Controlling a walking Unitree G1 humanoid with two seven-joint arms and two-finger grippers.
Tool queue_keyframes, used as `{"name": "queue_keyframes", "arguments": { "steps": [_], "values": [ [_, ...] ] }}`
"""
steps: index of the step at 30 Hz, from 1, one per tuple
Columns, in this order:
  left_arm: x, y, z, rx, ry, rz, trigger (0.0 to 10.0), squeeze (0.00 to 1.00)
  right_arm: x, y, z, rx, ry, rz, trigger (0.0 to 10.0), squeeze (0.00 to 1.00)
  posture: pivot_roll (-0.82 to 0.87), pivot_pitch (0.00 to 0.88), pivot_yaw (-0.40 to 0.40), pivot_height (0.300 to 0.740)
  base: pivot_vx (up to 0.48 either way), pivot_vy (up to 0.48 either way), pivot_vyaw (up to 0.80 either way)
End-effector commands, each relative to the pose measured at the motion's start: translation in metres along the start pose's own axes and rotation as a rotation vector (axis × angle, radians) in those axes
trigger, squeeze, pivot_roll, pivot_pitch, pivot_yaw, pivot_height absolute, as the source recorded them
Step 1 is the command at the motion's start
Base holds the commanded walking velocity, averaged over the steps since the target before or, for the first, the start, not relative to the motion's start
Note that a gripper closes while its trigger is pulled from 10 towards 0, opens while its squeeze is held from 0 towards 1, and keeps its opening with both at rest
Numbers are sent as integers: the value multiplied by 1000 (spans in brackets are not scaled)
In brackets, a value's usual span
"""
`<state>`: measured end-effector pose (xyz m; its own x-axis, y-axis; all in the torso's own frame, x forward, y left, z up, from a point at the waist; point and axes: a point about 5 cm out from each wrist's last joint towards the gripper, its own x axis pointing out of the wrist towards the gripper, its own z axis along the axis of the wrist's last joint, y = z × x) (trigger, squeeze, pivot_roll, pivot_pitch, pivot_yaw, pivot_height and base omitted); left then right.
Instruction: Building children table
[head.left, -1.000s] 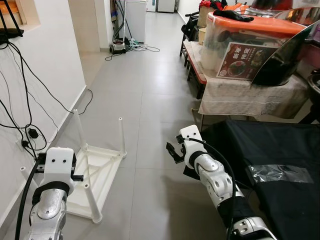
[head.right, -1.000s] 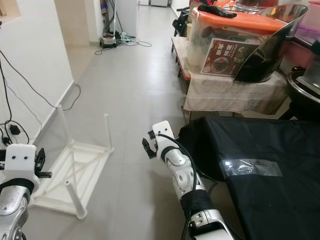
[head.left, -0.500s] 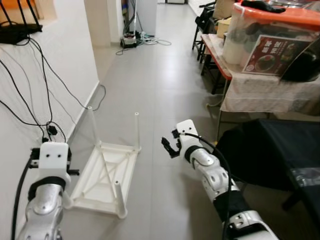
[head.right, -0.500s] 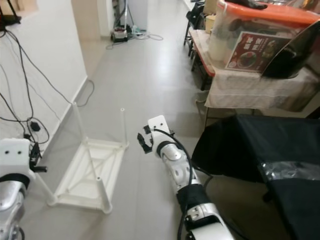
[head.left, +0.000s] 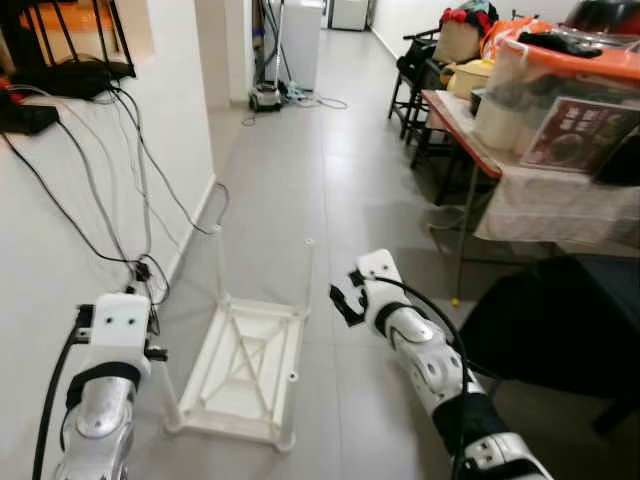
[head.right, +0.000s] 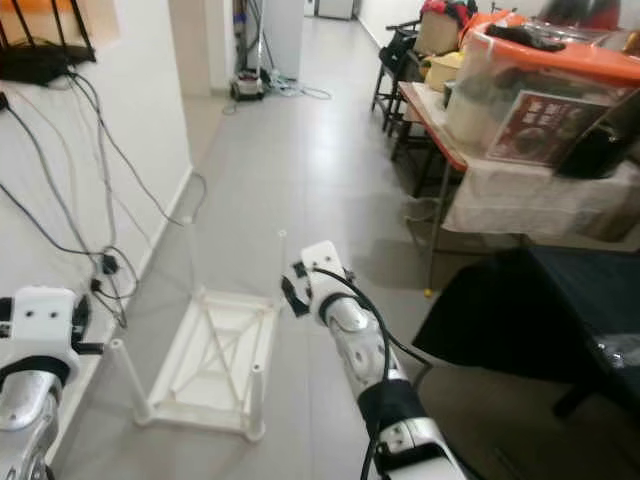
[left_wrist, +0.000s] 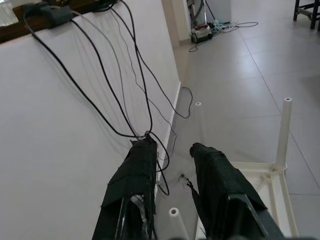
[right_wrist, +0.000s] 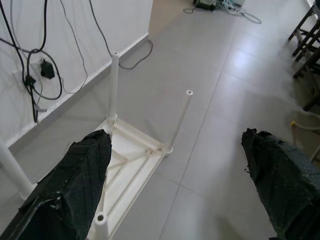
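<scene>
White table (head.left: 248, 368) upside down

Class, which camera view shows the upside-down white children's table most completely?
The left eye view: the white table lies whole, legs up, on the floor. The right eye view shows it likewise. Both wrist views cut it off, giving some legs and part of the frame.

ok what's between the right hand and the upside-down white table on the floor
Only bare grey floor tiles: the left eye view shows the open right hand hanging just beside the white table, near its far right leg, without touching.
</scene>
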<state>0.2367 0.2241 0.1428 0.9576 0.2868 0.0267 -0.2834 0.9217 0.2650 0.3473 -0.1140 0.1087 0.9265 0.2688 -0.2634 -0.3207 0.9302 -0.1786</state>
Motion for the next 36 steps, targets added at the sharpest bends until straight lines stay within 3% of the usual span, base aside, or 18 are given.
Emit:
{"name": "queue_keyframes", "arguments": {
  "steps": [1, 13, 23, 27, 36],
  "values": [
    [-2, -1, -2, -1, 2, -11, 10000, 0, 0, -2, 0, -13, -2, -9, 10000, 0, 94, 0, -90, 740, 0, 0, 0],
    [-2, -1, -2, -42, 14, -6, 10000, 0, 1, -1, 1, -7, -4, -6, 10000, 0, 97, 0, -93, 740, 0, 0, 0],
    [-2, -7, -4, -19, 19, -43, 10000, 0, 0, -1, 0, 4, -1, -11, 10000, 0, 92, 0, -85, 740, 0, 480, 0],
    [-2, -15, -5, 27, 8, -98, 10000, 0, -2, -1, -3, 9, -1, -17, 10000, 0, 79, 0, -68, 740, 0, 0, 0],
    [-6, -19, -4, 27, -7, -136, 10000, 0, -5, 5, -5, 19, -2, -14, 10000, 0, 78, 0, -60, 740, 0, 0, 0]
  ]
}}
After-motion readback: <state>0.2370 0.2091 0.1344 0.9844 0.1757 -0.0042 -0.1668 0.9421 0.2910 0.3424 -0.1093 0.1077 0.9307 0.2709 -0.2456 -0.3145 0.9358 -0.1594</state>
